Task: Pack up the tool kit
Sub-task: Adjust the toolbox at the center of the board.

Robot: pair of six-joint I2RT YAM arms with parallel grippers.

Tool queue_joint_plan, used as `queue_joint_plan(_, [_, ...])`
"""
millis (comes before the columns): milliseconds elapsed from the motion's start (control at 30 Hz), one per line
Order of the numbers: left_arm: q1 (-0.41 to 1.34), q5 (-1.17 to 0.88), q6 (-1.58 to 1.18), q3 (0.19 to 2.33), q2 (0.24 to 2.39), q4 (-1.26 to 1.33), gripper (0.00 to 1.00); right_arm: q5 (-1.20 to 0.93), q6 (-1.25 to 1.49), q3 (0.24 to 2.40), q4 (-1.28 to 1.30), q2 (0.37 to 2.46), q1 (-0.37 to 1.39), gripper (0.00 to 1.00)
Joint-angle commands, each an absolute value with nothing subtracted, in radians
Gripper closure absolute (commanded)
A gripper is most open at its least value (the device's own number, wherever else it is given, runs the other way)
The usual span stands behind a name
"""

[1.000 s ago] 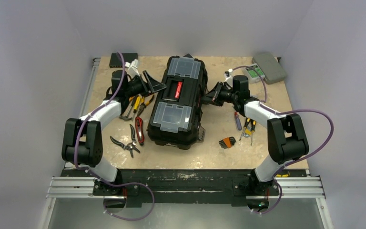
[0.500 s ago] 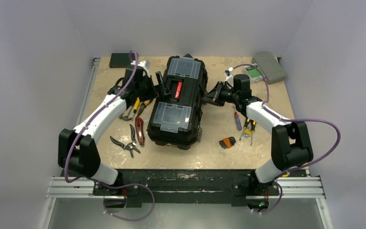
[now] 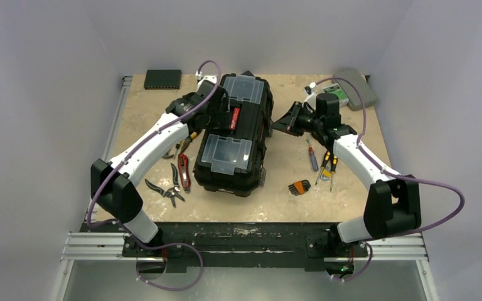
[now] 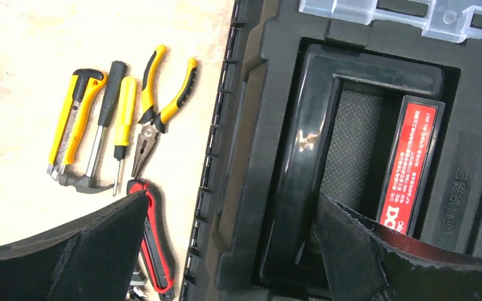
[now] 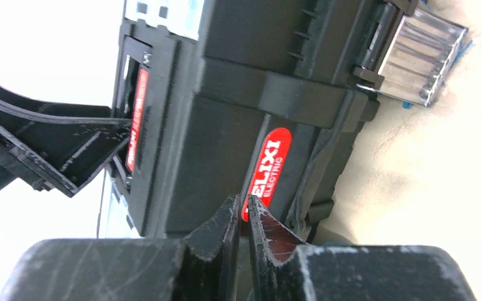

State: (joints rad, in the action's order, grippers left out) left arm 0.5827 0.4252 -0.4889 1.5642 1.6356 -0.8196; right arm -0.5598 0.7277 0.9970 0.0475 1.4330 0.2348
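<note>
The black toolbox (image 3: 235, 135) lies closed mid-table, with clear lid compartments and a red label (image 4: 408, 163) in its handle recess. My left gripper (image 3: 221, 113) hovers open over the lid; in the left wrist view (image 4: 231, 199) its fingers straddle the black handle bar (image 4: 307, 157) without touching it. My right gripper (image 3: 287, 121) is shut and empty just off the box's right side, facing the red side label (image 5: 270, 169). A yellow knife (image 4: 75, 113), hammer (image 4: 100, 125), yellow screwdriver (image 4: 124, 119), yellow pliers (image 4: 163, 94) and red knife (image 4: 154, 251) lie left of the box.
Black pliers (image 3: 166, 191) lie at front left. A hex key set (image 3: 299, 187) and screwdrivers (image 3: 323, 164) lie right of the box. A thin black device (image 3: 162, 78) sits at the back left, a flat grey case (image 3: 356, 88) at the back right.
My left gripper opened wide and turned above the toolbox handle. The right gripper drew slightly back from the box's right side.
</note>
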Motion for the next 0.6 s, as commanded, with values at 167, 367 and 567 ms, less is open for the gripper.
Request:
queue_joint_plan(167, [0.441,-0.003,-0.451,1.377,1.355,-0.706,0.0,-0.383,0.734,1.258,0.232,1.398,0.398,0.03])
queue_joint_plan(367, [0.288,-0.313,-0.58,1.183,1.264,-0.511,0.0,-0.164,0.874,1.435,0.368,1.485,0.521,0.01])
queue_joint_plan(567, [0.189,-0.396,-0.762,0.924,1.176,-0.249,0.01,-0.019,0.94,1.592,0.466,1.57,0.634,0.01])
